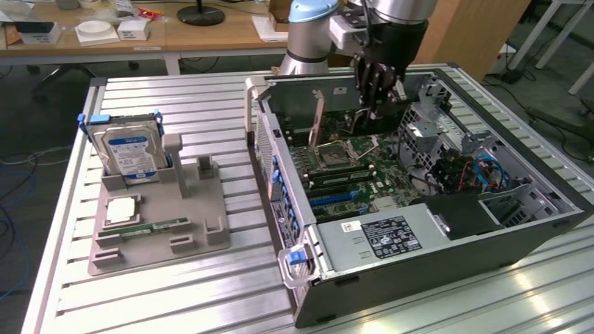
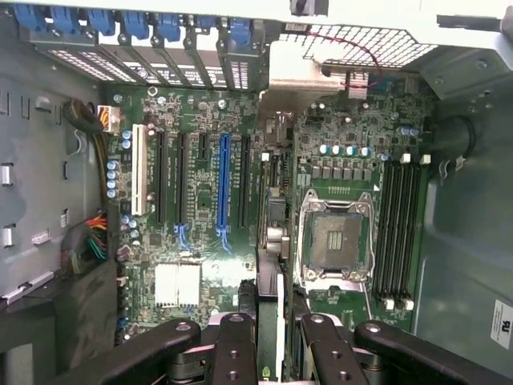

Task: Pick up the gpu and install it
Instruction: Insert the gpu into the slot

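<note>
- Labels first: the hard drive (image 1: 130, 149) wears a blue-and-white label, and a black-and-white label (image 1: 390, 236) lies on the power supply box inside the computer case (image 1: 418, 278). The print on both is too small to read.
- A white sticker (image 2: 503, 321) shows on the case wall in the wrist view. Its mark can't be made out either.
- The gpu (image 1: 385, 118) is a thin, flat, dark card. It hangs on edge inside the open case, over the motherboard (image 2: 337, 152).
- From the wrist view the gpu (image 2: 271, 273) is just a dark sliver, seen edge-on between the expansion slots and the CPU socket (image 2: 335, 241). I can't tell whether it touches the board.
- The gripper (image 1: 375, 97) reaches down into the case from above, its black fingers (image 2: 234, 353) drawn narrow and clamped on the card's upper edge.
- Counting on the board: one blue slot (image 2: 224, 180), one white slot (image 2: 139, 168), several black ones between and beside them, four RAM slots (image 2: 397, 233) and one CPU socket.
- The case lies open on the slatted metal table (image 1: 186, 292), filling the exterior view's right side up to the near edge.
- Toward the table's edge on the exterior view's left sits one grey fixture tray (image 1: 199, 209). It carries one hard drive standing upright, one green RAM stick (image 1: 153, 227) lying flat and one pale square chip (image 1: 124, 209).
</note>
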Robot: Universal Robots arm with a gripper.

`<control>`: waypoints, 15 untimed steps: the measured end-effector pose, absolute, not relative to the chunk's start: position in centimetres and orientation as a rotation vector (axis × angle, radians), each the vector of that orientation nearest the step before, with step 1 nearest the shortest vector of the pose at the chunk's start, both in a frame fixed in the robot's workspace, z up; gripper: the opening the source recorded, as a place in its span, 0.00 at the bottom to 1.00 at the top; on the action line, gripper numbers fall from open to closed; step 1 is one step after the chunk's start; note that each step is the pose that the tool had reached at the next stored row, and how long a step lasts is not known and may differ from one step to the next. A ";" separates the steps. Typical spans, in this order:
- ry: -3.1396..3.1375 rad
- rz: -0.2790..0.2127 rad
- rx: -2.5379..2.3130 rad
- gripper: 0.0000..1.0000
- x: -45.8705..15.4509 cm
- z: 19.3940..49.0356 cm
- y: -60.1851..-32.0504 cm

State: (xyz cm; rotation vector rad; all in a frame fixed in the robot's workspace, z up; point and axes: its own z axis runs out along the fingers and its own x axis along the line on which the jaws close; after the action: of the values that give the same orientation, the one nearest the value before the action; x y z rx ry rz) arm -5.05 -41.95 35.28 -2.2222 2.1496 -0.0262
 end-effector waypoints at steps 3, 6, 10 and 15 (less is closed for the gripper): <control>2.150 -0.026 -2.223 0.26 -5.1 35.0 -42.1; 2.149 -0.026 -2.223 0.26 -5.2 34.9 -42.4; 2.153 -0.026 -2.219 0.26 -5.3 34.7 -42.8; 2.167 -0.027 -2.206 0.26 -5.5 34.4 -42.9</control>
State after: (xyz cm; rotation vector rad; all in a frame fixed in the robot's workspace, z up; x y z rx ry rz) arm -5.46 -42.91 34.37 -2.2059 2.1668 -0.0270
